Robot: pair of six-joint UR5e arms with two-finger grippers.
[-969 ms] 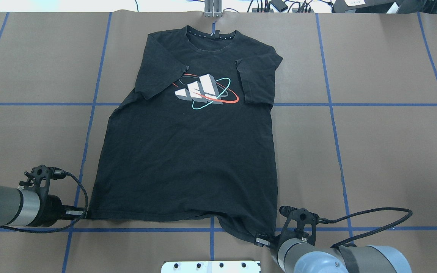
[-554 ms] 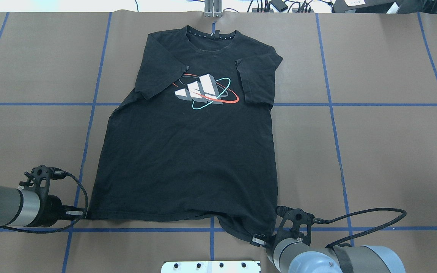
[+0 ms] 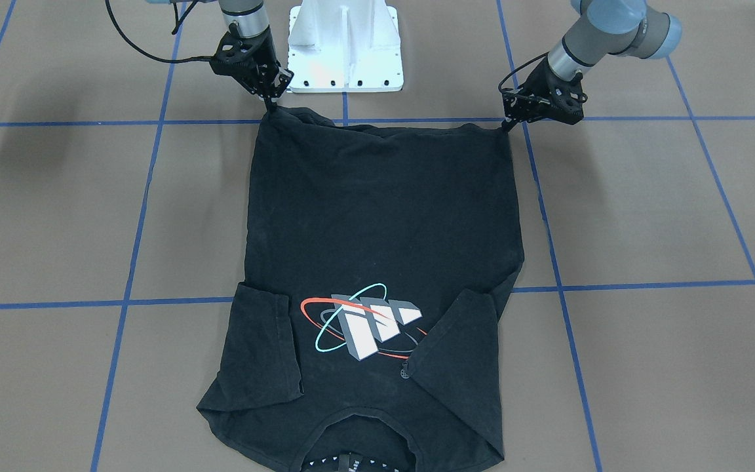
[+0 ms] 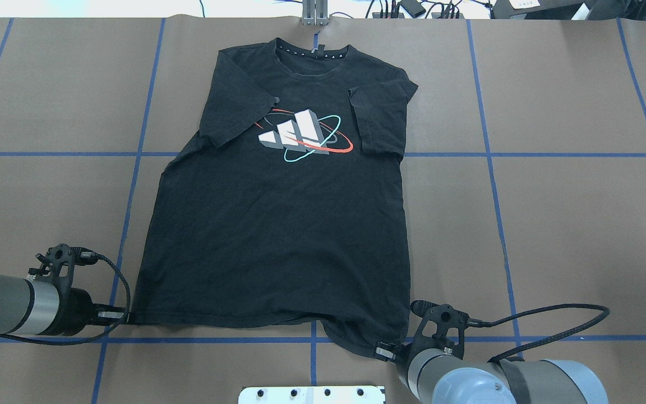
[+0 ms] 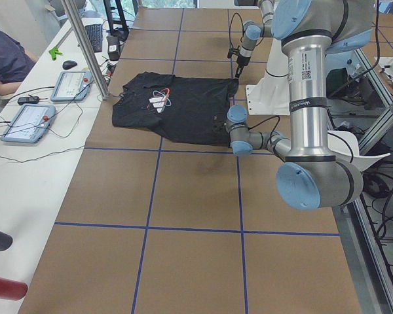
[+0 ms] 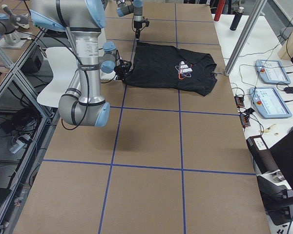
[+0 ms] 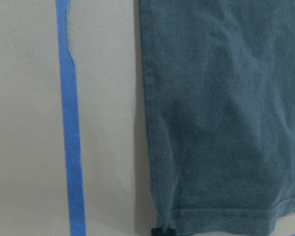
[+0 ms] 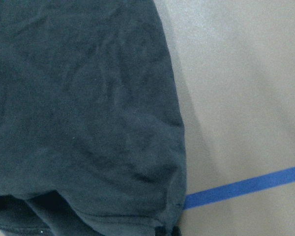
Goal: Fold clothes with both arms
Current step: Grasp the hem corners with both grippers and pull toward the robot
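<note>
Hem corners of the T-shirt [image 4: 278, 224], spread flat on the tabletop [image 4: 553, 224], are pinched by the left claw [image 4: 125, 317] and right claw [image 4: 380, 352]; both should be raised evenly and carried toward the collar [image 4: 314, 58].

One black T-shirt [image 4: 278, 235]; two arms, the left arm [image 4: 9, 306] and the right arm [image 4: 469, 384]; one white pedestal base [image 3: 346, 46].

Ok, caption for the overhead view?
Left claw and right claw grip a black T-shirt at its hem corners; sleeves folded in.
</note>
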